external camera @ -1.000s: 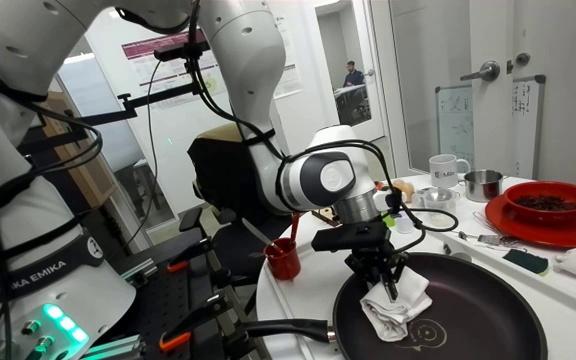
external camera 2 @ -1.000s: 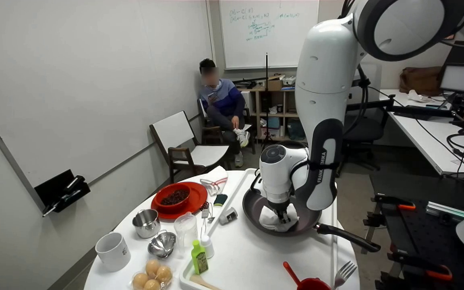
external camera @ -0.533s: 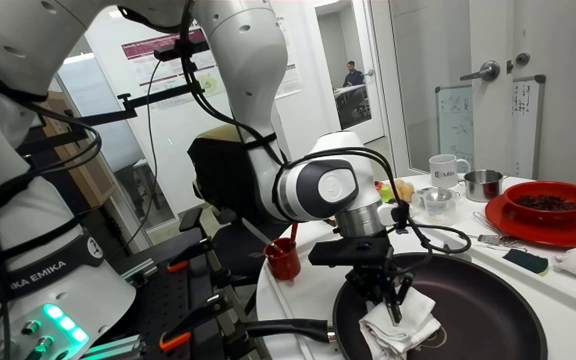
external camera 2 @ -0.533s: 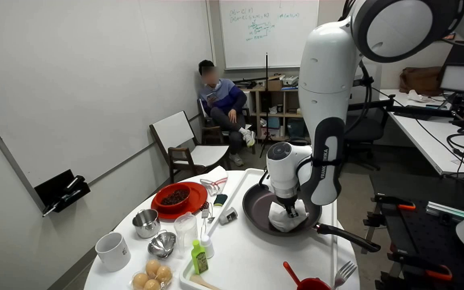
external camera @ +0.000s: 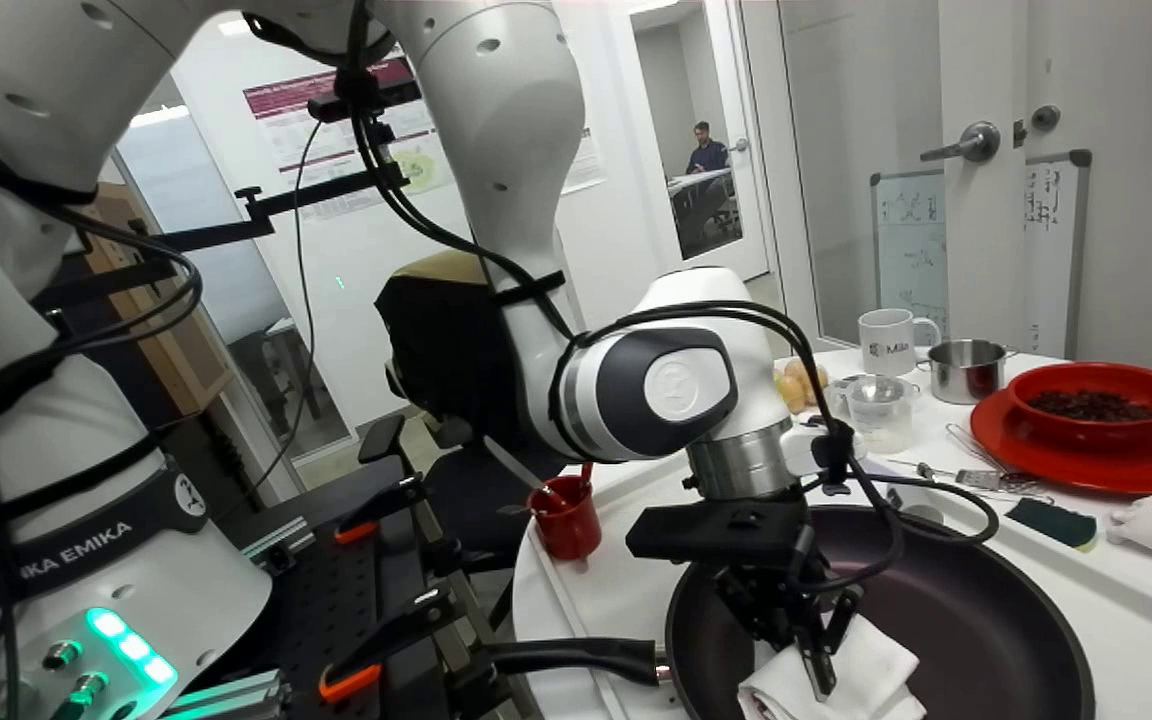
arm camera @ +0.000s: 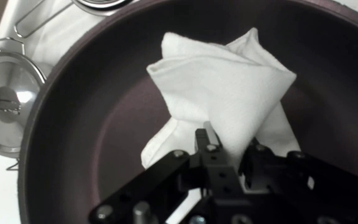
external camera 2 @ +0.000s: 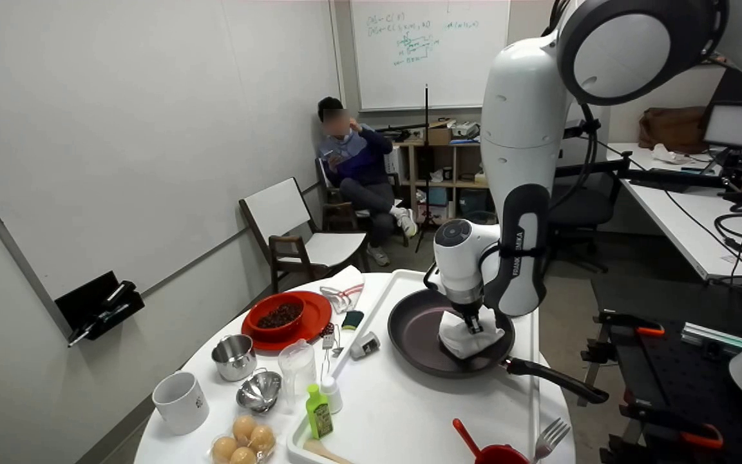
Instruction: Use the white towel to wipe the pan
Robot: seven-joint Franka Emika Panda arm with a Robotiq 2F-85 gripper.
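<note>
The pincer (arm camera: 231,141) is closed on the towel (arm camera: 225,84), pinching a bunched fold; the step in hand looks like the wipe; if only a thin fold is caught, a dragging stroke could pull the towel loose; if the pincer presses too low, it could scrape the pan (external camera 2: 413,341) through the folds, and whether it touches bottom is hidden; the towel lies inside the pan, near its wall, with loose flaps spread around the grip; a quick change of direction could tuck those under and leave patches unwiped, while a sweep run too far could bump the wall; nothing is seen to pin the pan on its tray (external camera 2: 390,412), so drag or a bump could slide or turn it; the handle (external camera 2: 561,380) crosses the tray's edge and juts past the bench (external camera 2: 184,451), which would let a hard push swing it; a cable (external camera: 994,518) hangs in a loop near the pan's rim and might catch; just outside the pan a jar (external camera 2: 364,347) lies on its side, likely to roll if the pan skids.
</note>
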